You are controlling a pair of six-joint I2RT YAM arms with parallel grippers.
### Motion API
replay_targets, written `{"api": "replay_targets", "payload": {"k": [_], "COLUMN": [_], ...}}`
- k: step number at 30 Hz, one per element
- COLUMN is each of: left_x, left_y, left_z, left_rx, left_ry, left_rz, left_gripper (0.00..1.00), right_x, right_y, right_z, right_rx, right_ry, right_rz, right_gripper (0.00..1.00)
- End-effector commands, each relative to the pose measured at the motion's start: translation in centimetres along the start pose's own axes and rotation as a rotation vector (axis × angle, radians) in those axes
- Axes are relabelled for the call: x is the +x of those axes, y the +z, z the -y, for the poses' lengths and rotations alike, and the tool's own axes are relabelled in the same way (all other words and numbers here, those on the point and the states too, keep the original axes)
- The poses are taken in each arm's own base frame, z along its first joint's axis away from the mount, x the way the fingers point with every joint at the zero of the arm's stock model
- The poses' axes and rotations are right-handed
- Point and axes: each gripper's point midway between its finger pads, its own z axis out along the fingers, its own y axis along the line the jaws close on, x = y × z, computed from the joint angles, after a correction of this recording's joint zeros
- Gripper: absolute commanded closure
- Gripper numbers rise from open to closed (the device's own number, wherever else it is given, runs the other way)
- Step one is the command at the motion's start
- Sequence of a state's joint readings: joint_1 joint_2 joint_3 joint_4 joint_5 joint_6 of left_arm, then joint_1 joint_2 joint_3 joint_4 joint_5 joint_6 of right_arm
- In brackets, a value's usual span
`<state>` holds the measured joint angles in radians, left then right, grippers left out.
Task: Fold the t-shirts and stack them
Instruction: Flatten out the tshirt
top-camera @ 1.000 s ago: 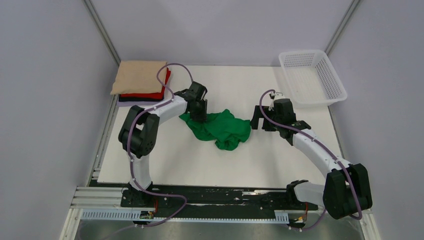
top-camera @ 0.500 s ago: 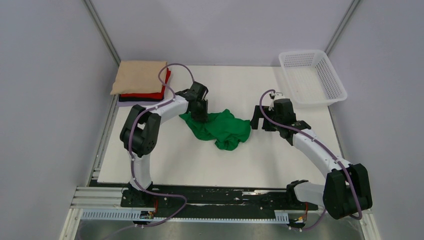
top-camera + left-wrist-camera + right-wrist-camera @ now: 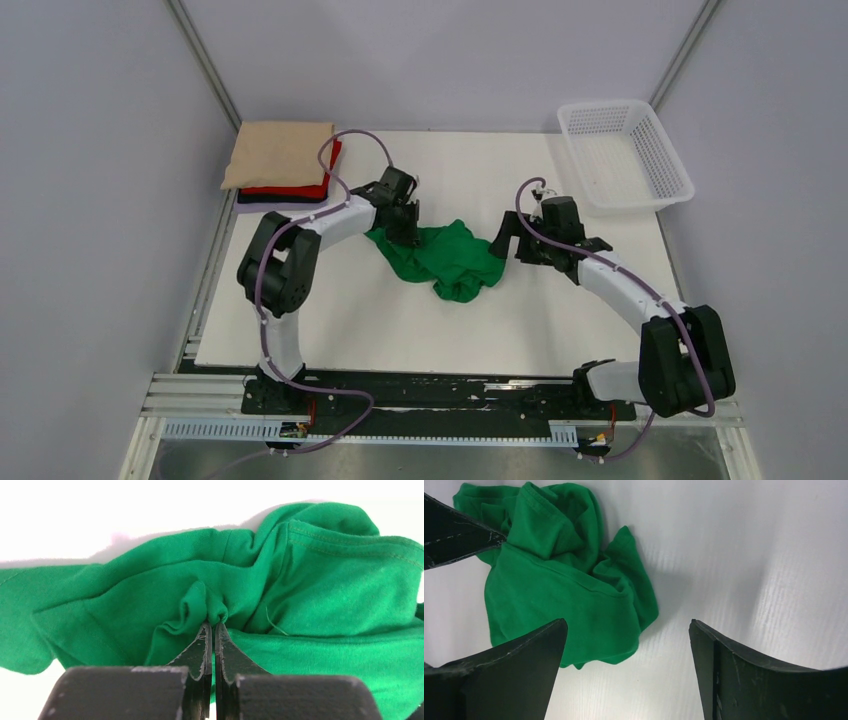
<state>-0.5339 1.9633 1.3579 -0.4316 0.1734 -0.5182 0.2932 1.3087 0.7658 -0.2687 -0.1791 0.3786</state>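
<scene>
Your left gripper [image 3: 213, 627] is pinching a fold of the crumpled bright green cloth t-shirt [image 3: 452, 260], lying in the middle of the white table [image 3: 340, 320]; your right gripper [image 3: 626, 630] is hovering just beside it, jaws spread wide.

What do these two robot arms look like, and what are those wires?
The left arm and right arm have white links with bulky black joints. A purple cable loops along each. The left hand and right hand each have two flat black fingers.
</scene>
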Motion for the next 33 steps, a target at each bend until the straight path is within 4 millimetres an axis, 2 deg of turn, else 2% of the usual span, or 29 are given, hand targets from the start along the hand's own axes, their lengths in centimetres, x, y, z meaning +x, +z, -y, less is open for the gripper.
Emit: {"api": "replay_targets", "payload": {"k": [1,4,8,13,17,18,21,24,26,27,30,33], "left_x": [-3.1,-4.4,-4.8,-4.8,-4.8,-4.7,-4.7,-4.8,-5.0,-5.3,-7.2,-9.8], "left_y": [-5.2,-8.8,-12.0,-14.9,-15.7,-15.7,-15.5,-15.4,-15.6,-15.8,-17.9,-22.3], "left_z": [2.4,2.8,2.9,3.4,3.8,3.8,3.4,3.1,2.8,2.6,2.6,4.0], "left_rx": [0.057,0.058,0.061,0.086,0.109,0.111,0.095,0.076,0.059,0.045,0.003,0.014], "left_ry": [0.049,0.063,0.090,0.126,0.141,0.141,0.134,0.124,0.126,0.126,0.147,0.175], "left_rz": [0.177,0.279,0.358,0.421,0.442,0.443,0.444,0.446,0.458,0.472,0.545,0.669], "left_gripper": [1.00,1.00,1.00,1.00,1.00,1.00,1.00,1.00,1.00,1.00,1.00,1.00], "right_x": [-1.9,-2.1,-2.6,-2.3,-1.8,-1.7,-1.1,-0.2,-0.1,-0.5,-3.6,-9.1], "right_y": [0.0,-0.7,-1.8,-1.6,-0.1,0.4,1.4,1.5,1.3,1.0,-0.8,-5.2], "right_z": [-2.6,-2.8,-3.4,-3.2,-3.5,-3.7,-4.9,-6.5,-7.1,-7.2,-7.8,-9.9], "right_rx": [-0.115,-0.124,-0.148,-0.143,-0.173,-0.185,-0.252,-0.338,-0.354,-0.354,-0.343,-0.358], "right_ry": [0.049,0.053,0.043,0.043,0.051,0.058,0.076,0.079,0.059,0.049,-0.011,-0.102], "right_rz": [0.037,0.055,0.085,0.078,0.039,0.024,-0.042,-0.093,-0.088,-0.069,0.056,0.253], "right_gripper": [0.09,0.09,0.09,0.10,0.16,0.20,0.41,0.69,0.94,0.99,1.00,1.00]}}
